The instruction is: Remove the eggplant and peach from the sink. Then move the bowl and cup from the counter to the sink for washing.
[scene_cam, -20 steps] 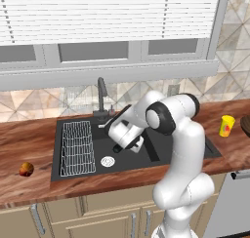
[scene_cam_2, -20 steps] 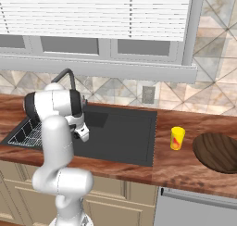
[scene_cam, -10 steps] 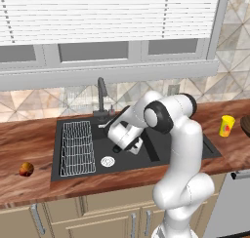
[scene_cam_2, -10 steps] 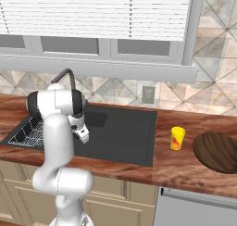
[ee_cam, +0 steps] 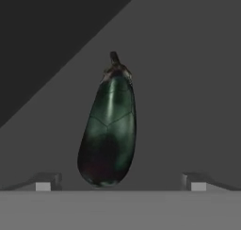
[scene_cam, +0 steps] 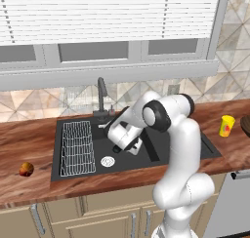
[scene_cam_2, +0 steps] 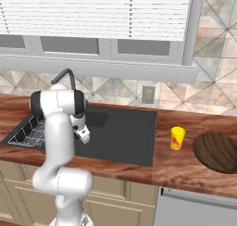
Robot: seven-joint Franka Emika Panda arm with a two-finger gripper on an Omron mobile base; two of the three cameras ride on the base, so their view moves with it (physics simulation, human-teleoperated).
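Note:
The dark green eggplant (ee_cam: 109, 125) lies on the floor of the black sink (scene_cam: 190, 147), stem end pointing away from the hand. My gripper (ee_cam: 120, 184) is open low over it, one fingertip on each side of its thick end, neither touching it. From the base views the gripper (scene_cam: 128, 147) (scene_cam_2: 83, 136) hangs inside the basin and the arm hides the eggplant. The peach (scene_cam: 26, 169) rests on the counter left of the sink. The yellow cup (scene_cam: 226, 125) (scene_cam_2: 177, 138) and the brown bowl (scene_cam_2: 217, 151) stand on the counter to the right.
A wire rack (scene_cam: 77, 147) lies on the left part of the sink, with the silver drain (scene_cam: 107, 161) beside it. The dark faucet (scene_cam: 101, 93) rises behind the basin, close to the arm. A window with blinds spans the wall above.
The hand has sunk slightly lower into the basin. Its jaws have stayed wide, and the fruit, cup and bowl have not moved.

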